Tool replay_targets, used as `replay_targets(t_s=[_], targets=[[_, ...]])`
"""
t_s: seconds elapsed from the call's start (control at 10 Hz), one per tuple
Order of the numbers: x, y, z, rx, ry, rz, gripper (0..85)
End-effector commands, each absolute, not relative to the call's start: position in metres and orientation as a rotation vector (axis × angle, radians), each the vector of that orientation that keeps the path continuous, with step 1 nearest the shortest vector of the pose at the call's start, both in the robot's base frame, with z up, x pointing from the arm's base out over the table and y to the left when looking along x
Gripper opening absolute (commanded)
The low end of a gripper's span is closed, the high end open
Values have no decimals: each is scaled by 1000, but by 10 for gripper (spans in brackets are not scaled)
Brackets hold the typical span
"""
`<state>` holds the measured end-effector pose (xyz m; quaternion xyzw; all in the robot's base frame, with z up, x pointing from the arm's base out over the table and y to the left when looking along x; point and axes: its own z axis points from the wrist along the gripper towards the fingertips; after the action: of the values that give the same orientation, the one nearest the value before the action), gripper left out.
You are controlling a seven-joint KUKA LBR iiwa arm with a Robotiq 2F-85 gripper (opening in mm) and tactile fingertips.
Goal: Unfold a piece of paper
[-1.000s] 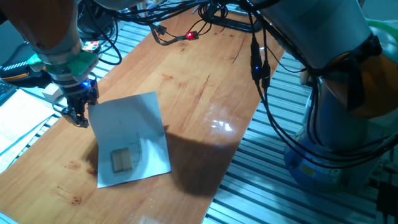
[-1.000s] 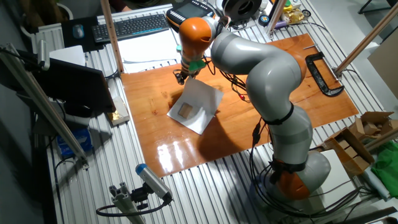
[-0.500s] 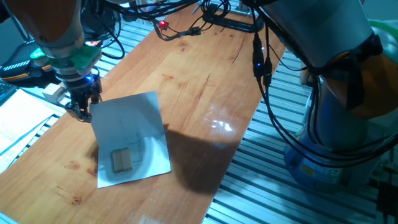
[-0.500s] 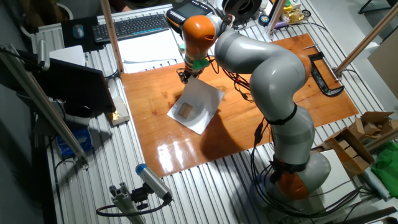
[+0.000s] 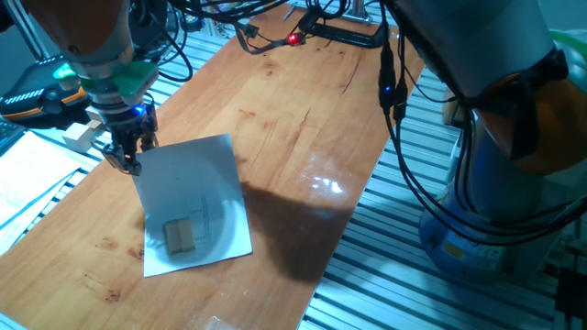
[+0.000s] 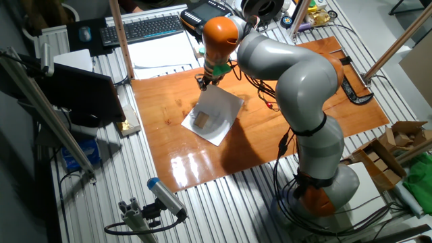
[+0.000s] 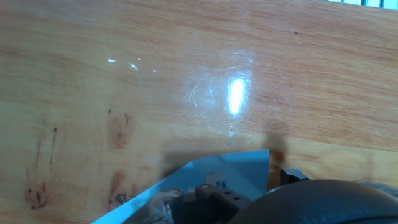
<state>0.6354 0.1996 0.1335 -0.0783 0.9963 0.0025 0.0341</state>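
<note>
The piece of paper (image 5: 197, 197) lies on the wooden table (image 5: 303, 101), white with faint grey print and a small tan block lying (image 5: 180, 236) near its front edge. My gripper (image 5: 130, 163) stands at the sheet's far left corner and is part open at that corner, which is raised off the wood. In the other fixed view the paper (image 6: 216, 111) sits below the gripper (image 6: 202, 84). In the hand view the paper's lifted edge (image 7: 230, 168) runs into the gripper (image 7: 211, 193) at the bottom of the frame.
Cables with a red light (image 5: 292, 38) lie at the table's far end. A black clamp (image 6: 351, 81) is at the table's right side. A keyboard (image 6: 142, 28) and printed white sheets (image 5: 23, 183) lie beyond the table's edge.
My gripper has moved a little along the table toward the far end with the paper's corner. The rest of the sheet has stayed in place.
</note>
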Motion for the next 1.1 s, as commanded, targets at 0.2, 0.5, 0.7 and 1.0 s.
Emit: replay_targets(t_s=[0.2, 0.5, 0.7, 1.0], targets=[[636, 200, 133, -239, 3069, 4, 510], [636, 200, 133, -182, 3082, 26, 487], [636, 200, 133, -218, 3085, 42, 480], [636, 200, 133, -406, 3056, 17, 483]])
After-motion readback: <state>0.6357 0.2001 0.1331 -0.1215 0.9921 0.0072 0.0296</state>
